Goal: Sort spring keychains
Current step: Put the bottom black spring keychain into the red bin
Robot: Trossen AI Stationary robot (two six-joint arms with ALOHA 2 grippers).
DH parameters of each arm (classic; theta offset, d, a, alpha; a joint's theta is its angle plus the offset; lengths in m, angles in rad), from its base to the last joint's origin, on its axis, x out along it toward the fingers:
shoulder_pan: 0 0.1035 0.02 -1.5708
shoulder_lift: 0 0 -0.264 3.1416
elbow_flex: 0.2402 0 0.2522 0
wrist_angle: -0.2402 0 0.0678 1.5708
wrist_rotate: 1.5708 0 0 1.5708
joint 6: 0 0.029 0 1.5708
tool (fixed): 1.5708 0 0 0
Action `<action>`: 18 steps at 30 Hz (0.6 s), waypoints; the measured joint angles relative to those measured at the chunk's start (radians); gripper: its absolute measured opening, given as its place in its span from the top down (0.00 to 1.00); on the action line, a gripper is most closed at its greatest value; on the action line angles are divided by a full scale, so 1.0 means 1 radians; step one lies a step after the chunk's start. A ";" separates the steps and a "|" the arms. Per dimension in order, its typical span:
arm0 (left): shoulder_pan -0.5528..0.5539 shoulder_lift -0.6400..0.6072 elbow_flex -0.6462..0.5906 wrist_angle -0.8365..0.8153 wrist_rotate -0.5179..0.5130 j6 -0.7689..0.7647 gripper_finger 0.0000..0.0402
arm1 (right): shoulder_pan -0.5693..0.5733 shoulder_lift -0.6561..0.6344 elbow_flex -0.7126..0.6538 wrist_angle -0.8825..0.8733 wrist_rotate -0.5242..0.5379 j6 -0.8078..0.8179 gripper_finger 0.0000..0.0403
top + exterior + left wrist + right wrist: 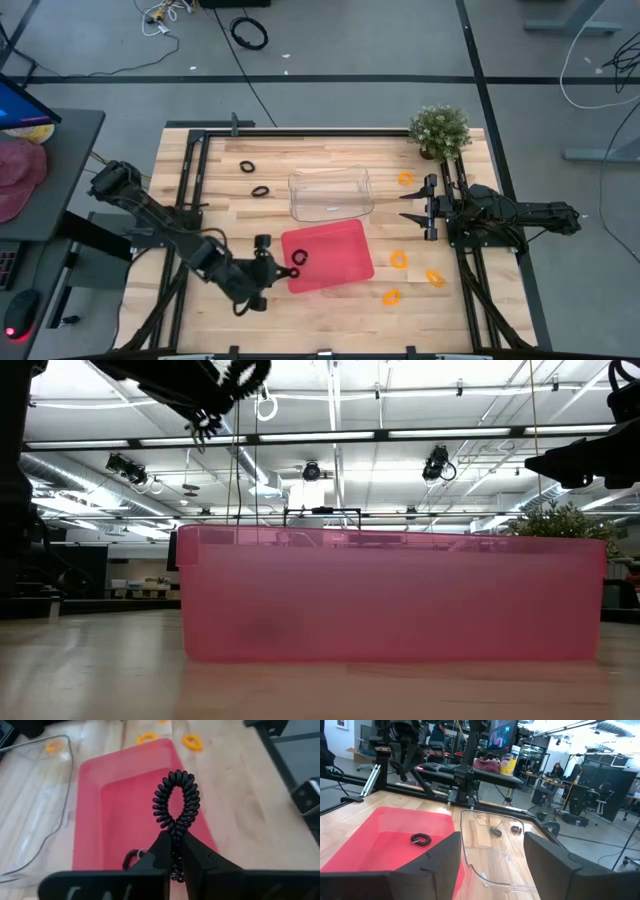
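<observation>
- One black spring keychain (176, 800) is pinched in the closed jaws of the left gripper (172, 851), held above the red tray (345, 268) near its left edge.
- A second black keychain (420, 839) lies inside the tray.
- Two black ones (253, 178) rest on the counter (300, 318) beside the clear tray (331, 193); four orange ones (399, 259) lie to the right.
- The right gripper (491, 851) waits at the counter's right side, jaws spread wide, holding nothing.

A grey floor (380, 40) is stretching around the wooden table (330, 150), with dark seam lines crossing it and a coiled black cable (249, 33) lying beyond the table's far edge. A dark side desk (50, 180) is standing off the table's left edge, a red cap (18, 175) resting on it. Overhead, long strip lights (400, 433) are glowing under a white ceiling, and ducting (70, 470) is running along it. Desks and monitors (501, 737) are filling the room behind.
</observation>
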 joint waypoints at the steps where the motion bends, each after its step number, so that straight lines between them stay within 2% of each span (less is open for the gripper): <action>1: 0.014 0.000 0.000 0.000 0.001 0.002 0.95 | 0.000 0.000 0.000 0.000 0.000 0.000 0.45; 4: 0.051 0.000 0.000 -0.004 0.014 0.009 0.95 | 0.000 0.000 0.000 0.000 0.000 0.000 0.45; 9: 0.117 0.000 0.000 -0.007 0.122 0.018 0.95 | 0.000 0.000 0.000 0.000 0.000 0.000 0.45; 18: 0.234 -0.001 0.000 -0.024 0.191 0.032 0.95 | 0.000 0.000 0.000 0.000 0.000 0.000 0.45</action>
